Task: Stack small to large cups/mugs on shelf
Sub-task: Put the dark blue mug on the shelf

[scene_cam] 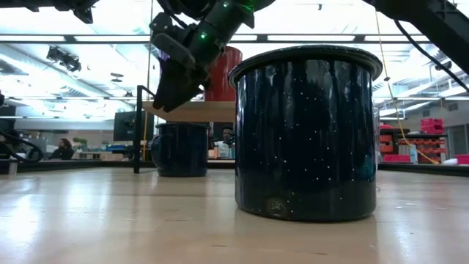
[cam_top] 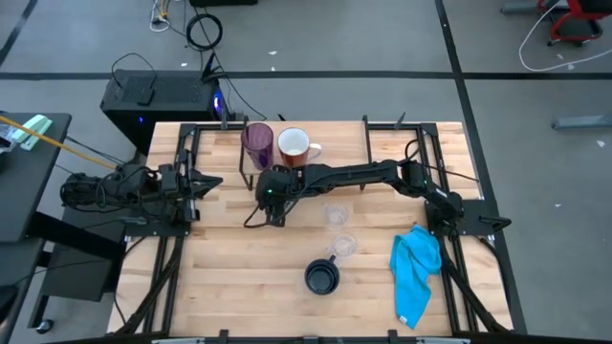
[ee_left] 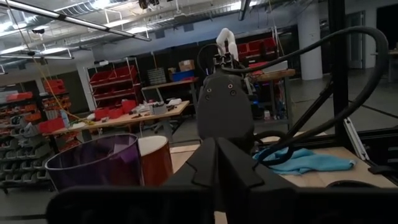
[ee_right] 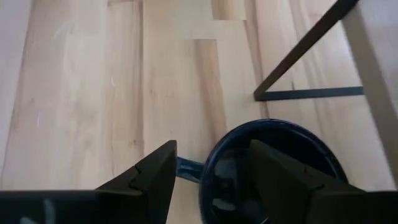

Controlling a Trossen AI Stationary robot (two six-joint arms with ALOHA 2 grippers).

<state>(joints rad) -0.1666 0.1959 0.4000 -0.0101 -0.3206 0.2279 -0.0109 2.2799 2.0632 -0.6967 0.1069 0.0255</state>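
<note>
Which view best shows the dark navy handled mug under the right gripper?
The right wrist view. There the dark navy handled mug sits close, its rim and handle below the fingers of the open right gripper. The low view shows only its side, far off. In the high view the arm hides it, and the left wrist view misses it.

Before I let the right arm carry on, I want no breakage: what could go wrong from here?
The open right tool is above the rim of the dark navy enamel mug beside the shelf's thin black metal leg; lifting could knock that leg. A one-wall grip may let the mug tilt or slip. Two small clear glasses stand close by.
</note>
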